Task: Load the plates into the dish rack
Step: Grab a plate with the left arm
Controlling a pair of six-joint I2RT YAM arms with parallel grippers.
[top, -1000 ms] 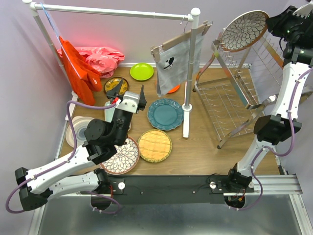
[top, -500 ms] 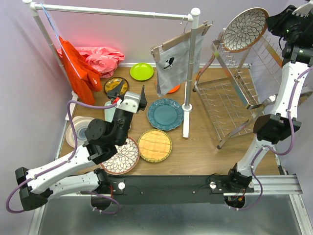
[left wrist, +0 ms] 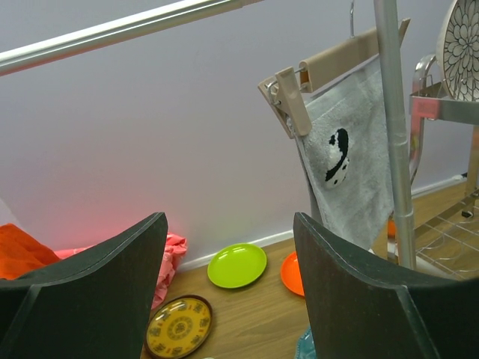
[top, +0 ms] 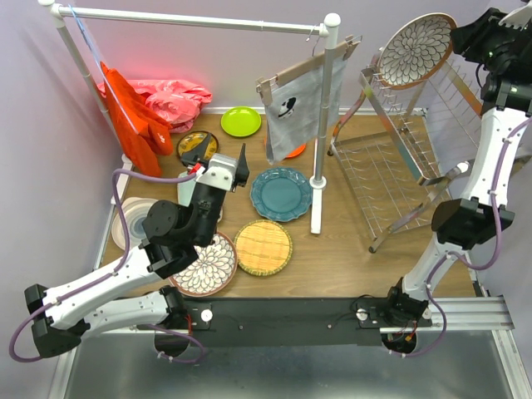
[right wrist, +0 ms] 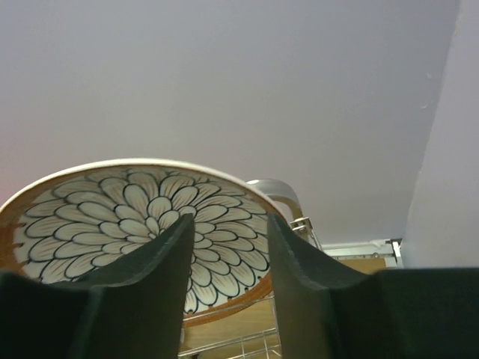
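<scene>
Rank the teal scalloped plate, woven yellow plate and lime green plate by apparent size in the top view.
1. Teal scalloped plate and woven yellow plate: about alike, unranked.
2. Lime green plate: clearly smallest, though farthest back.

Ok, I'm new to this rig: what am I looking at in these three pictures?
Two robot arms bolted to a table edge. The wide picture looks down from above and behind them; the other two come from cameras on each wrist. The left claw hangs open and empty near plates lying flat: teal plate, woven plate, lime plate and others. The right claw, also open, is up at a floral plate standing at the top of the rack. Cloths hang on a white rail.
</scene>
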